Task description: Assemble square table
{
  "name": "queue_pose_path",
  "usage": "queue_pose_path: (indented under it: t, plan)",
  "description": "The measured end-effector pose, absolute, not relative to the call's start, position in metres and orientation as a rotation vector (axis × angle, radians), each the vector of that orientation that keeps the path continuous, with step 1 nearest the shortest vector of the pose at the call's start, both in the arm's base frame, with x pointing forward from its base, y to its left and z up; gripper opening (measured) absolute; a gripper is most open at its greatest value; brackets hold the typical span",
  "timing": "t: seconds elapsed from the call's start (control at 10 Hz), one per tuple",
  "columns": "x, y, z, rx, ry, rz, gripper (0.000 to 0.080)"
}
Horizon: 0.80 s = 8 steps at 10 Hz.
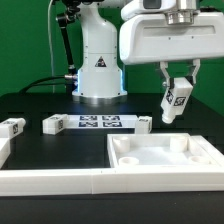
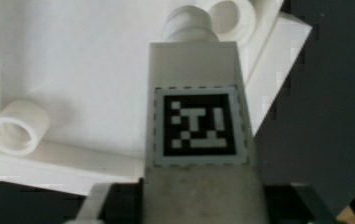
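The square slab [image 1: 165, 162] lies on the black table [image 1: 30, 105], near the camera and toward the exterior view's right. Its near edge sits against the long white rail [image 1: 50, 181], which runs along the near side. The jaws hang in the air above the slab's far right part. They are closed on the held leg [image 1: 178, 98], which is tilted. Bare dark table shows between this leg and the slab's far rim.

The marker board [image 1: 98, 123] lies flat in the middle of the table, in front of the robot base [image 1: 97, 65]. A loose leg [image 1: 12, 127] rests at the exterior view's left. Another leg [image 1: 52, 124] sits just beside the board's left end. There is wide open table around them.

All the parts are white and look smooth. The slab has a raised rim and a sunk middle. In the wrist view it has a round stub [image 2: 17, 130]. The held leg is a long block with a black-and-white tag [image 2: 195, 120] and a round peg [image 2: 192, 22] at its tip.

The loose leg is cut off by the picture's edge. In the wrist view the held leg hides much of the slab, and the jaws are blurry at the picture's edge.
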State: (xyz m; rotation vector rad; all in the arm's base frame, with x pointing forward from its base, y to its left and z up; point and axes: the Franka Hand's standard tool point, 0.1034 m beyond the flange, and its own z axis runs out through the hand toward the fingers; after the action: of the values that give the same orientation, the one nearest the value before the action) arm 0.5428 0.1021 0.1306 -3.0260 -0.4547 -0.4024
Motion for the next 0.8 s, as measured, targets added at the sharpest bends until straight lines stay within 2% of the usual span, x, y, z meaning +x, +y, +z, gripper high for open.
queue_pose_path:
  t: [0.3, 0.5, 0.8]
  plan:
    - [0.562, 0.095, 0.137, -2.978, -0.495, -0.748, 0.0291]
    - [0.579, 0.096, 0.147, -2.981, -0.491, -0.721, 0.0291]
    - [0.577, 0.096, 0.145, -2.982, -0.492, -0.719, 0.0291]
